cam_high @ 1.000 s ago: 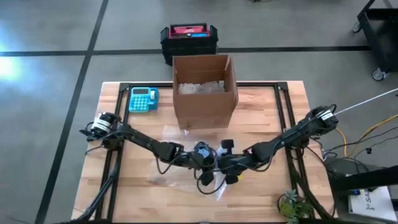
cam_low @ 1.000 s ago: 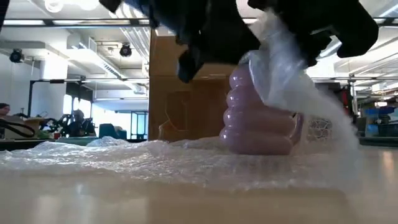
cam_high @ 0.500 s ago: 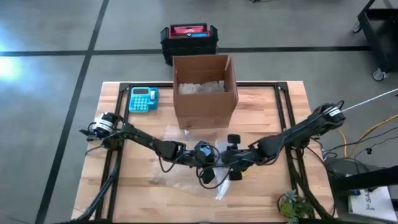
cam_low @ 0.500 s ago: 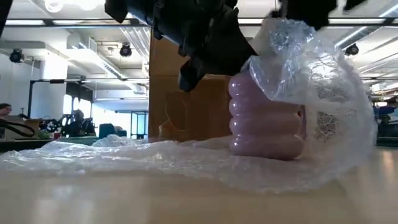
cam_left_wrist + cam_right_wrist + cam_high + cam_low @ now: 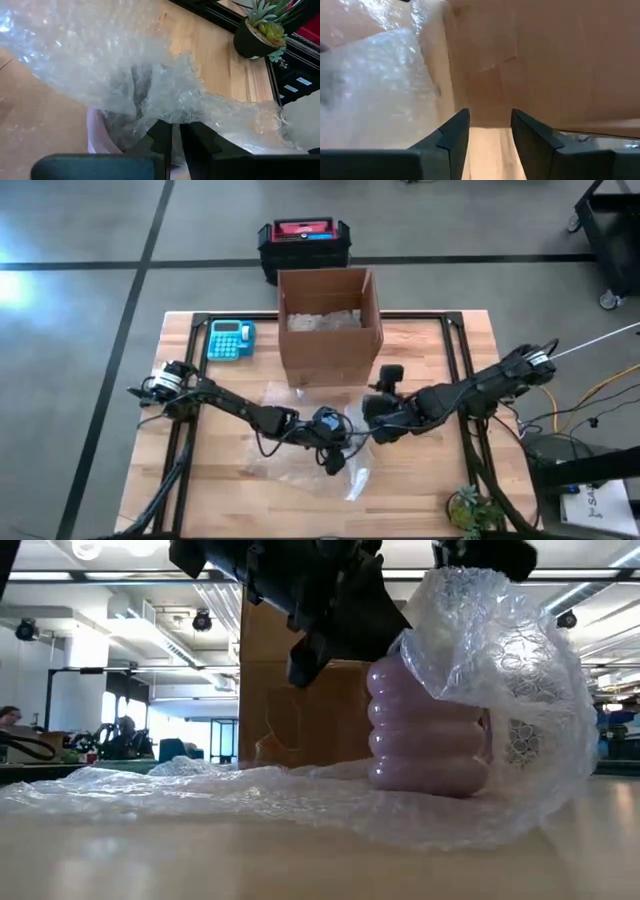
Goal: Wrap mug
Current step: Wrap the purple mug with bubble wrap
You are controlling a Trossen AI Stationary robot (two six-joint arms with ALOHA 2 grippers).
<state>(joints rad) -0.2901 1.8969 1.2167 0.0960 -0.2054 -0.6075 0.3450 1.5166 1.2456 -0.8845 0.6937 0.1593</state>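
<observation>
A pink ribbed mug (image 5: 425,745) stands upright on a sheet of bubble wrap (image 5: 200,795) spread over the wooden table. A flap of the wrap (image 5: 510,660) billows over the mug's top and one side. My left gripper (image 5: 176,137) reaches down to the mug's top (image 5: 333,450) and is shut on the wrap there. My right gripper (image 5: 490,131) is open with nothing between its fingers. It hovers between the mug and the cardboard box (image 5: 383,395), facing the box wall. My left gripper pinches bunched bubble wrap (image 5: 172,112) between its two fingers at the mug's top, slanting down from above. The mug's pink wall (image 5: 97,135) shows right beside the fingers. Whether the rim is in the pinch too, I cannot tell. The mug stays standing on the sheet.
An open cardboard box (image 5: 330,325) with filling stands at the far middle of the table, close behind the mug. A blue calculator (image 5: 230,338) lies far left, and a small potted plant (image 5: 470,510) sits near the right front edge. A black and red case (image 5: 303,235) is beyond the table.
My right gripper has drawn away from the mug toward the far edge and the box, tipping up to face the box. The flap it had pulled taut over the mug now billows loosely over the mug's top and side. The mug and my left gripper have stayed put.
</observation>
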